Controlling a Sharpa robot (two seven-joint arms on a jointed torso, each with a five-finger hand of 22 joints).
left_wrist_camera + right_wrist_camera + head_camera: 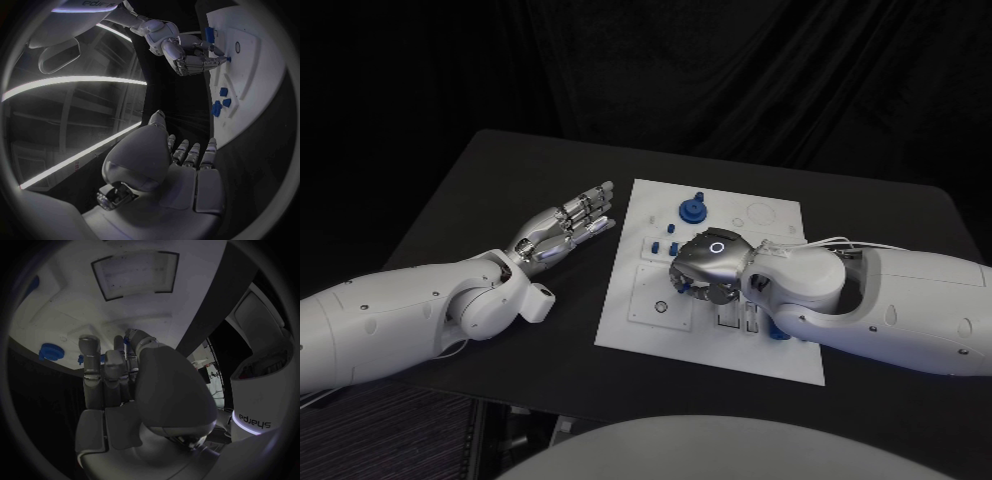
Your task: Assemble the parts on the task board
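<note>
The white task board [733, 340] lies in the middle of the table. My right hand [711, 265] hovers over its centre with fingers curled downward. Its fingertips pinch a small blue part [227, 59] above the board's surface [253, 75]; the same part shows at a fingertip [127, 340] of the right hand [119, 375]. A round blue part [692, 210] stands near the board's far edge. Small blue parts [656, 245] lie to the left of the right hand. My left hand [574, 225] hovers over the table beside the board's left edge, fingers stretched out and holding nothing.
Another blue part [773, 335] sits by the board's near edge under my right forearm. A black ring [648, 311] marks the board's near left area. Black table [488, 190] surrounds the board, with room on the far left.
</note>
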